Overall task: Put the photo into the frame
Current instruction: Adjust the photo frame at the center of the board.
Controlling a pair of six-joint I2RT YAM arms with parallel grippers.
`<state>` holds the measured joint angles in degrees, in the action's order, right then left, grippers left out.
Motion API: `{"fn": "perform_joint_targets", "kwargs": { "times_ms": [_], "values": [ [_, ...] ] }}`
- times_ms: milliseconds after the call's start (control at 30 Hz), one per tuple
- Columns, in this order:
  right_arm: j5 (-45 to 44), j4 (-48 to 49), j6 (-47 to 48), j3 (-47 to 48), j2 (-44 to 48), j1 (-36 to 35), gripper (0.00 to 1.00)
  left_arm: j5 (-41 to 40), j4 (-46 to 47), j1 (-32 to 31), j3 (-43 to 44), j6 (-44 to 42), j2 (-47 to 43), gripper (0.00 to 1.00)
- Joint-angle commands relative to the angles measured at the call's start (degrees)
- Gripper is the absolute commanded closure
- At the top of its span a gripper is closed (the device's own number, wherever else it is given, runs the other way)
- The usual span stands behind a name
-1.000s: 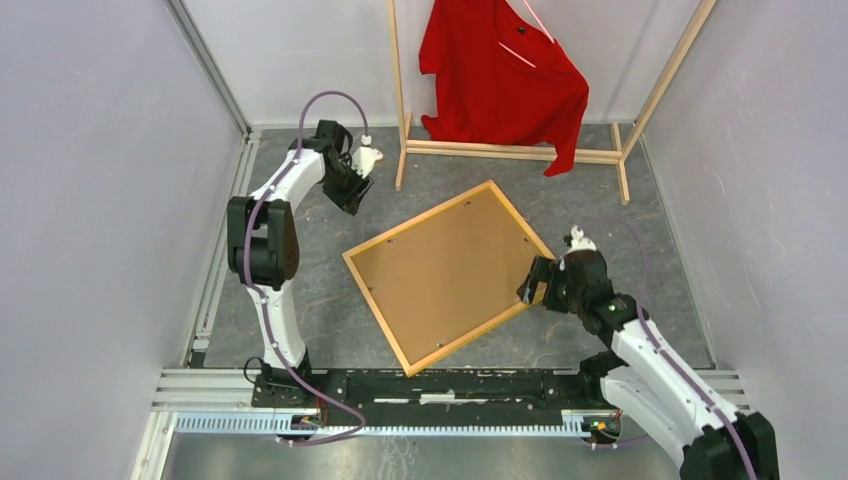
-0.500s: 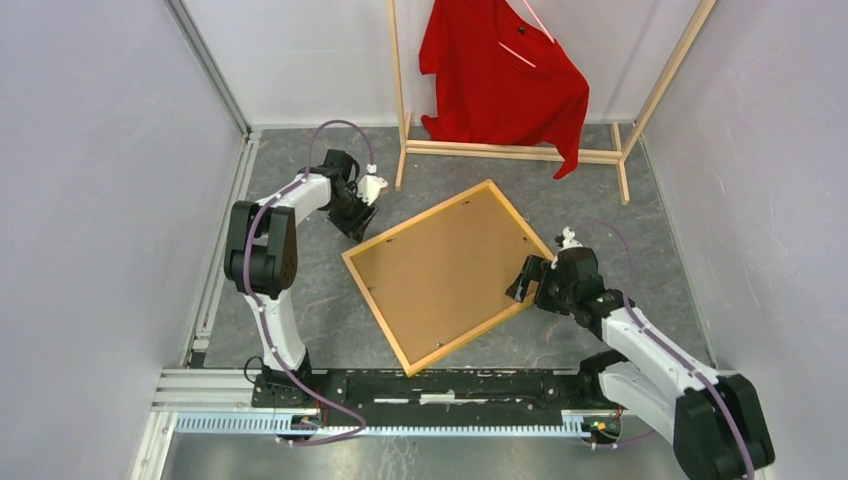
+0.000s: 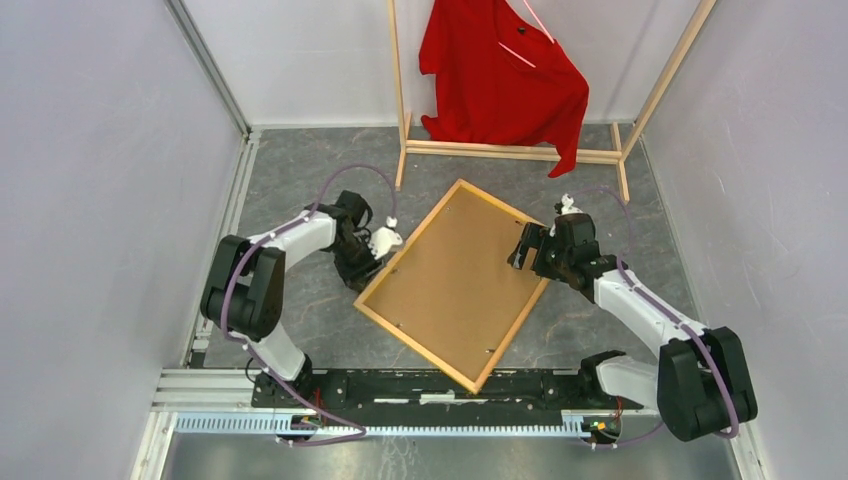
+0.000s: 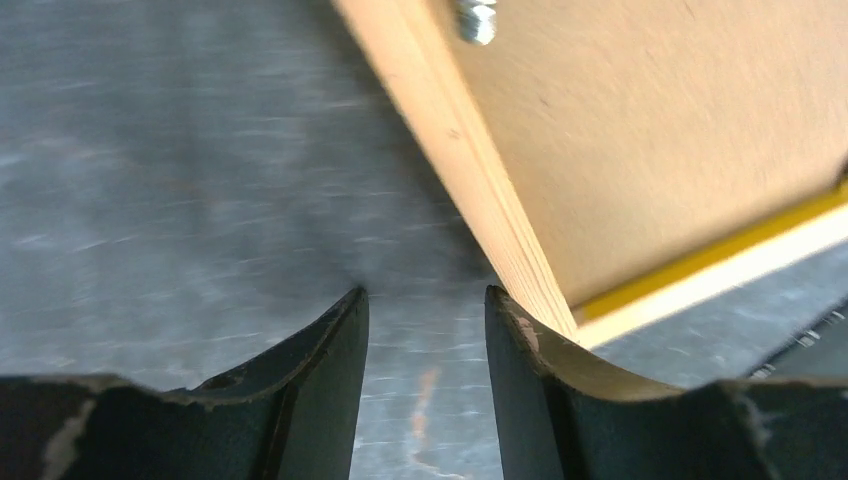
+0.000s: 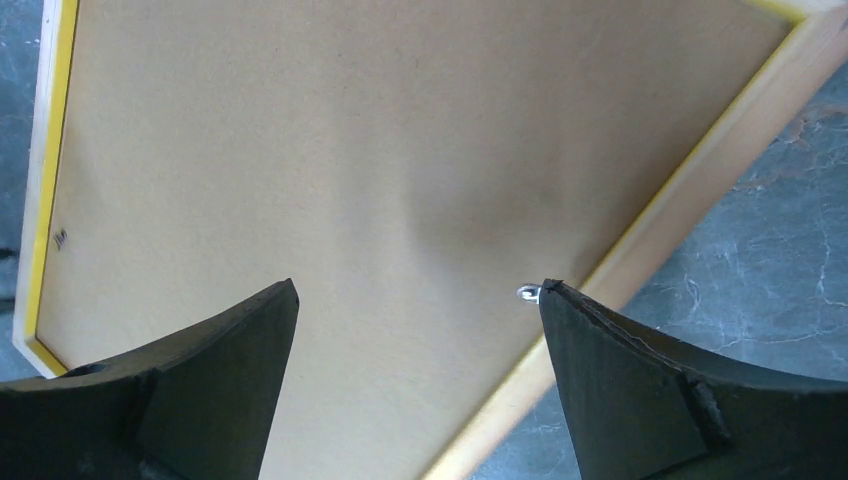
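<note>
I've got the table [image 3: 300,170] w/ the frame [image 3: 416,343] flat at ctr, back up, brown board [image 5: 400,150] in it; L gripper [image 3: 360,278] at its left corner, fingers narrow, empty; R gripper [image 3: 521,256] over its right edge, fingers wide, empty.

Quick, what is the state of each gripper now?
Left gripper: slightly open, empty, beside the frame edge.
Right gripper: wide open, empty, over the frame back.
</note>
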<state>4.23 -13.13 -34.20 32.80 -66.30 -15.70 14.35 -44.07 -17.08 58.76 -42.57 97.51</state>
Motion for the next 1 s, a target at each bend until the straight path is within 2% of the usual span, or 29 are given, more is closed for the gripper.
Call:
{"fn": "perform_joint_targets", "kwargs": {
  "times_ms": [0, 200, 333, 467, 633, 800, 967],
  "values": [
    [-0.24, 3.45, 1.43, 1.31, -3.01, 0.30, 0.02, 6.71, -7.09, -5.27, -4.43, -4.41, -4.11, 0.46],
    [2.80, 7.13, 1.73, 3.61, -10.20, 0.40, 0.02, 11.43, -8.16, -7.05, -4.80, -4.36, -5.76, 0.45],
    [2.42, 5.66, 3.59, 6.79, -12.27, 0.42, 0.02, 13.80, -9.48, -7.00, -5.91, -5.25, -6.25, 0.45],
    [-3.40, 0.25, 6.61, 10.01, -10.16, 1.20, 0.02, 13.76, -10.31, -6.48, -6.52, -6.13, -8.44, 0.44],
    [-3.03, -3.43, 8.74, 9.61, -3.25, 1.48, 0.04, 14.92, -12.06, -0.86, -1.39, -7.26, -9.12, 0.43],
    [9.74, 10.22, 2.06, -0.08, 3.25, -1.65, 0.20, 22.96, -12.33, 1.00, 8.34, -0.56, -1.94, 0.46],
    [9.31, 20.66, -4.26, -2.22, 0.58, -13.69, 0.25, 29.15, -9.42, 0.92, 10.36, 4.72, 5.62, 0.51]
  ]
}}
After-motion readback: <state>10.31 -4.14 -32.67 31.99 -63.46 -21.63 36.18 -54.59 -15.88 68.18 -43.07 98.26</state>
